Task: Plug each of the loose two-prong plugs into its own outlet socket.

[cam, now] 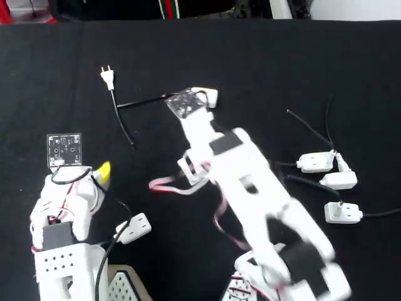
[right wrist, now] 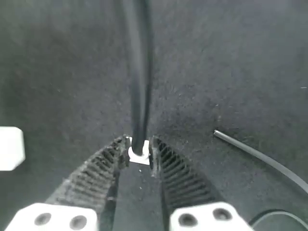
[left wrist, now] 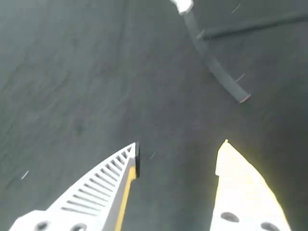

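A loose white two-prong plug [cam: 108,76] lies at the far left of the black table, its black cord [cam: 122,119] trailing toward me. My left gripper [left wrist: 175,163] hangs open over bare cloth short of that cord's cut end [left wrist: 226,84]; in the high view the left gripper [cam: 97,172] shows a yellow finger. My right gripper [right wrist: 139,155] is shut on a second small white plug [right wrist: 138,151], whose black cord [right wrist: 137,67] runs straight away from it. From above, the right gripper [cam: 188,103] sits mid-table beside a white outlet socket [cam: 208,96].
Three white outlet sockets [cam: 316,162], [cam: 339,180], [cam: 343,213] with cords cluster at the right. Another socket [cam: 135,227] lies by the left arm's base. A thin loose wire [right wrist: 260,156] lies near the right gripper. A white socket block [right wrist: 9,148] sits close beside it.
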